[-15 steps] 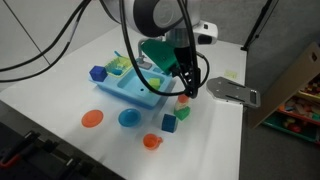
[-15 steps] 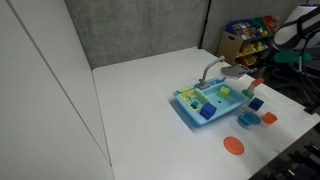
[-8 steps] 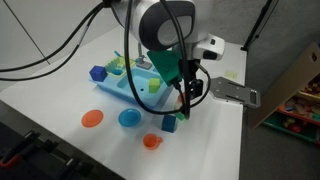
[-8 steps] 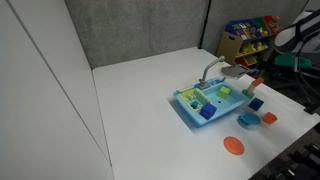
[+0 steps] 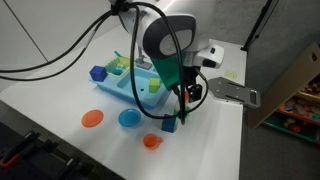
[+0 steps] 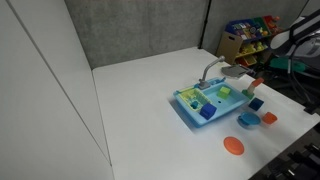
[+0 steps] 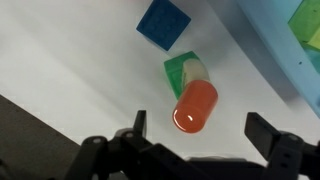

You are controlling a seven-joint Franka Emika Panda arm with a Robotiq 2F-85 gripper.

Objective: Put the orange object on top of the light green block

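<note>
Tool [image 7: 198,125] poised well above the white tabletop [image 7: 70,50], jaws spread wide and gripping nothing. Directly ahead, in the gap between the jaws and touching neither, stands the orange object [image 7: 195,107]: a short, round-ended chunk upright on top of a darker green block [image 7: 181,70]. It is judged light and rigid, with a glossy curved skin that may slip or roll. The best hold is across its narrow waist at mid-length, one jaw on each long flank. Farther ahead and slightly left sits a blue cube [image 7: 163,22]. Farthest, ahead and to the right, the light green block [image 7: 303,14] rests in the blue tray [image 7: 262,45], well apart from the orange object.
</note>
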